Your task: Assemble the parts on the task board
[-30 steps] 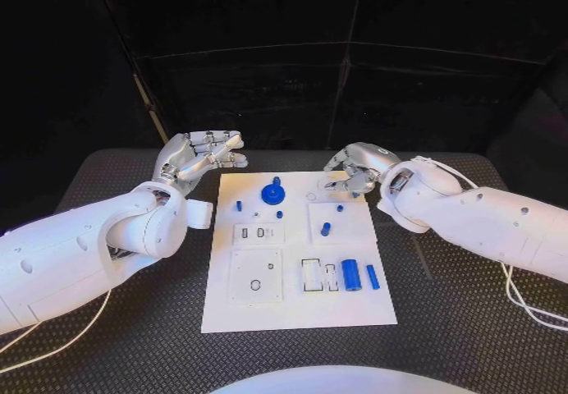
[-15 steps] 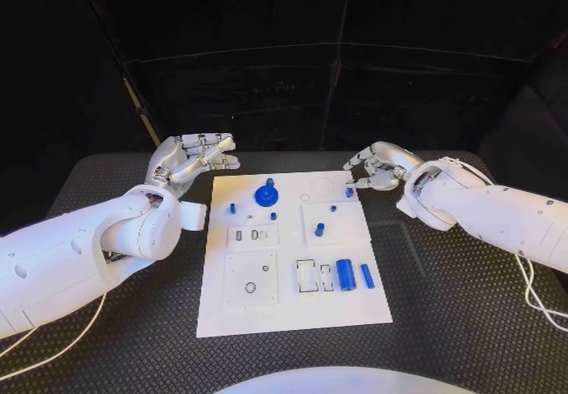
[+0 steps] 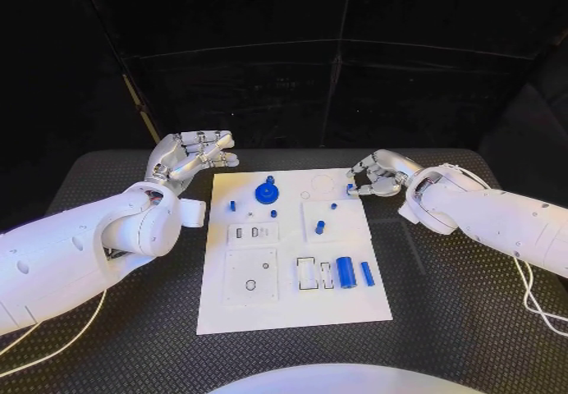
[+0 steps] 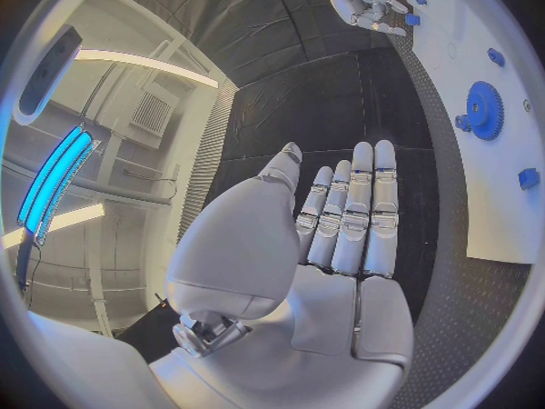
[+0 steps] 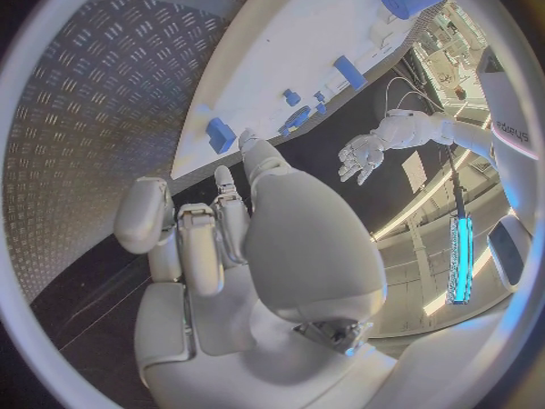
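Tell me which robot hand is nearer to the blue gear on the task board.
Left. The left robot hand hovers just off the task board's far left corner, close to the blue gear; the right robot hand is at the far right edge, farther away.

A black table (image 3: pixel 474 328) with a ribbed, diamond-patterned top stands under dark curtains (image 3: pixel 355 90), and a thin white cable (image 3: pixel 535 300) trails across its right side.

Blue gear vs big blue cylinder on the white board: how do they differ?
The blue toothed gear is a flat disc with a hub; the large blue cylinder is long, smooth and round. The gear sits at the board's far end near the left hand; the cylinder lies flat at the near end. Both are blue, on the white task board and untouched.
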### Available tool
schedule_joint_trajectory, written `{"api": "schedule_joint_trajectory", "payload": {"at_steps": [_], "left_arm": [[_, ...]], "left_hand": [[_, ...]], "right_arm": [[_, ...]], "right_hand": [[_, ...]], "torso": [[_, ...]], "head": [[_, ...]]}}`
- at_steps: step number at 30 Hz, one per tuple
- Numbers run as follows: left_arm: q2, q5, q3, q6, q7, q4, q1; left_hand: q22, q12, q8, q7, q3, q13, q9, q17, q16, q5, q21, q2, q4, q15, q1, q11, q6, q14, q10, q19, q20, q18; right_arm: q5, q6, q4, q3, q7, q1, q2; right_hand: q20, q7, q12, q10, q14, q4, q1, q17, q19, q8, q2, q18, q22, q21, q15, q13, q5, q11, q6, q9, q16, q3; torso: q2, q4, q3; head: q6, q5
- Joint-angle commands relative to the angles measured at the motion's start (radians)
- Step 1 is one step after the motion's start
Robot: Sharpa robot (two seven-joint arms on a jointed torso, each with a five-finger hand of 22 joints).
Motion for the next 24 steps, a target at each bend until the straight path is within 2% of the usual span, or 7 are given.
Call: {"api": "schedule_joint_trajectory", "payload": {"at_steps": [1,11,24], "left_arm": [[0.002,-0.004,0.001,0.011,0.008,0.0,0.001],[0.004,-0.004,0.001,0.011,0.008,-0.003,0.001],[0.003,-0.004,0.001,0.01,0.009,-0.003,0.001]], "left_hand": [[-0.001,-0.003,-0.004,0.0,-0.001,-0.001,-0.001,0.001,-0.005,-0.004,-0.005,0.004,-0.004,0.0,0.009,0.001,0.004,0.004,0.0,0.009,0.0,0.013],[-0.001,-0.003,-0.004,-0.001,-0.001,-0.001,-0.001,0.002,-0.006,-0.004,-0.006,0.005,-0.005,0.0,0.009,0.0,0.005,0.005,0.001,0.01,0.0,0.013],[-0.001,-0.003,-0.004,-0.001,-0.001,-0.001,-0.001,0.002,-0.006,-0.004,-0.006,0.005,-0.005,0.0,0.009,0.0,0.005,0.005,0.001,0.01,0.0,0.013]], "right_arm": [[0.013,0.029,-0.006,0.001,0.012,0.001,0.002],[0.013,0.049,-0.027,0.001,0.008,-0.001,0.013],[0.013,0.068,-0.046,0.001,0.003,-0.002,0.026]], "right_hand": [[-0.002,-0.003,-0.004,-0.006,0.091,-0.004,0.008,0.202,-0.009,-0.004,0.001,-0.01,-0.002,-0.007,-0.001,0.041,0.005,0.001,-0.007,-0.001,-0.001,0.0],[-0.001,0.001,-0.004,-0.006,0.091,-0.005,0.007,0.204,-0.009,-0.002,0.004,-0.01,-0.002,-0.007,0.0,0.041,0.004,0.003,-0.001,0.001,0.0,0.0],[-0.001,-0.004,0.006,0.004,0.092,-0.013,0.005,0.208,-0.007,0.024,0.028,-0.01,0.001,-0.006,-0.001,0.055,-0.001,0.0,0.063,0.01,0.001,0.008]], "torso": [[-0.001,0.0,-0.001],[-0.001,0.0009,-0.0012],[-0.001,0.0006,-0.0007]], "head": [[-0.001,-0.003],[-0.003,-0.005],[-0.006,-0.003]]}}
